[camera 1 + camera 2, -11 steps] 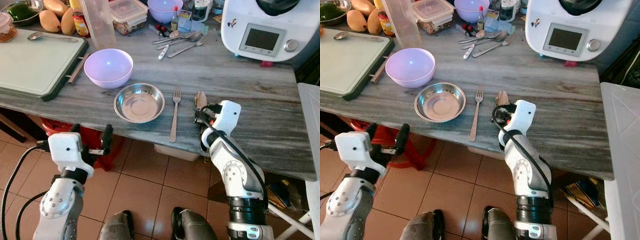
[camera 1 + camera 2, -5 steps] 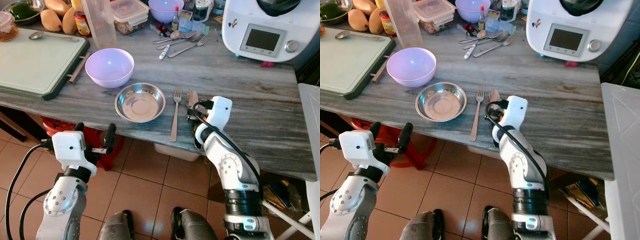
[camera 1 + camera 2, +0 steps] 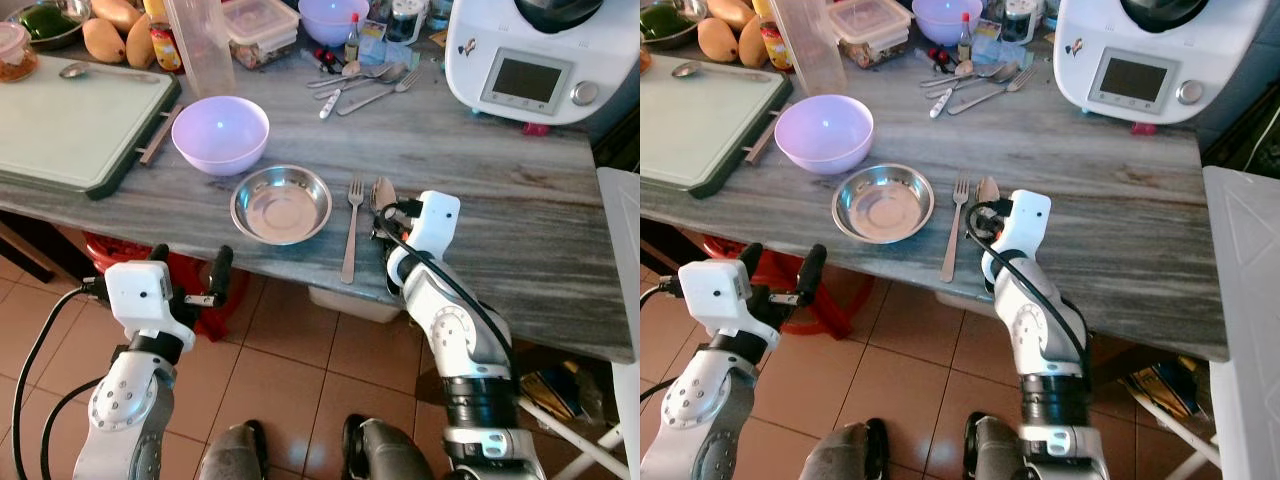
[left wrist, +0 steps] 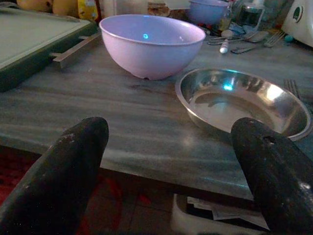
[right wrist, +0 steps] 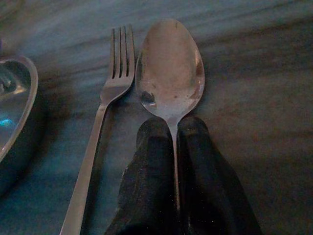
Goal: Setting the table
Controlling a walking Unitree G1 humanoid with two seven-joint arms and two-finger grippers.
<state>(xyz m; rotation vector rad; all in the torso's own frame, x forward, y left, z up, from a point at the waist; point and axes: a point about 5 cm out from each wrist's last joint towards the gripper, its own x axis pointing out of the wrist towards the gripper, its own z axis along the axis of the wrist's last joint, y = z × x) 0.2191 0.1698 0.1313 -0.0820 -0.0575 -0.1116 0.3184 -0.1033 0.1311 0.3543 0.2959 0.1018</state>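
Two fingers of your right gripper [image 5: 173, 142] pinch the spoon [image 5: 170, 71] just right of the fork [image 3: 351, 226] near the countertop's [image 3: 520, 210] near edge, while your left gripper [image 4: 171, 161] is held spread just in front of it.

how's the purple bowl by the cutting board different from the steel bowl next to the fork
The purple bowl is matte lilac plastic; the steel bowl is shiny metal that mirrors the light. The purple bowl is deep with tall rounded walls; the steel bowl is shallow with a flat base and a flared rim. The purple bowl sits further back beside the cutting board; the steel bowl lies near the table edge, left of the fork. Both stand upright and empty.
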